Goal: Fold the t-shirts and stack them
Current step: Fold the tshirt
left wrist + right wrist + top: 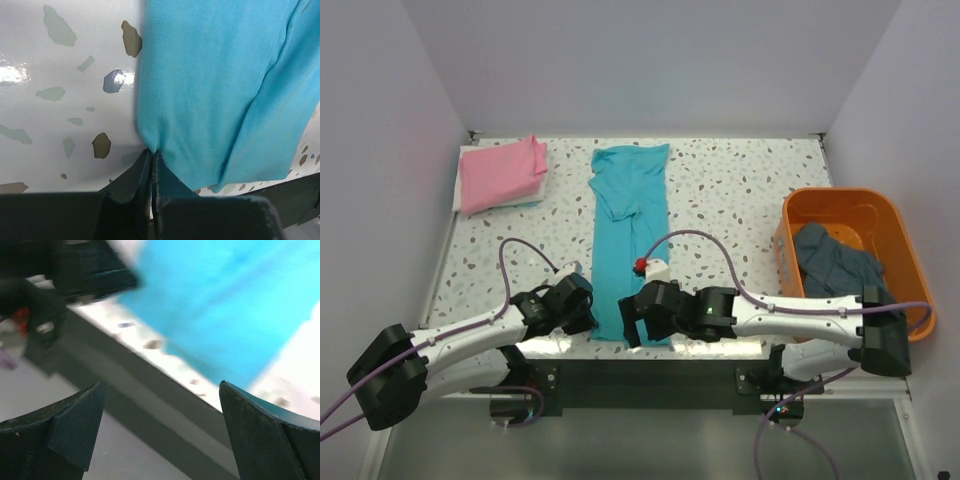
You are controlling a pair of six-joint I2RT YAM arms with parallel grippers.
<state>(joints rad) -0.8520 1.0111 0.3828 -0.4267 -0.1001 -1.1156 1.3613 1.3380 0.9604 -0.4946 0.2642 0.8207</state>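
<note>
Turquoise knit t-shirt (624,250) folded long and narrow, edge pinched in left hand (151,153), right hand (161,385) wide open, empty

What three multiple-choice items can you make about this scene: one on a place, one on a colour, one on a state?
1. Where is the grey shirt?
A) in the tub
B) on the pink shirt
C) under the right arm

2. What colour is the flat shirt in the middle?
A) pink
B) yellow
C) teal

3. How is the left gripper?
A) wide open
B) shut on the flat shirt's hem
C) out of view

Answers:
1 A: the grey cloth lies inside the orange walls.
2 C: the top view shows it teal from collar to hem.
3 B: the left wrist view shows the jaws closed on the teal edge.
</note>
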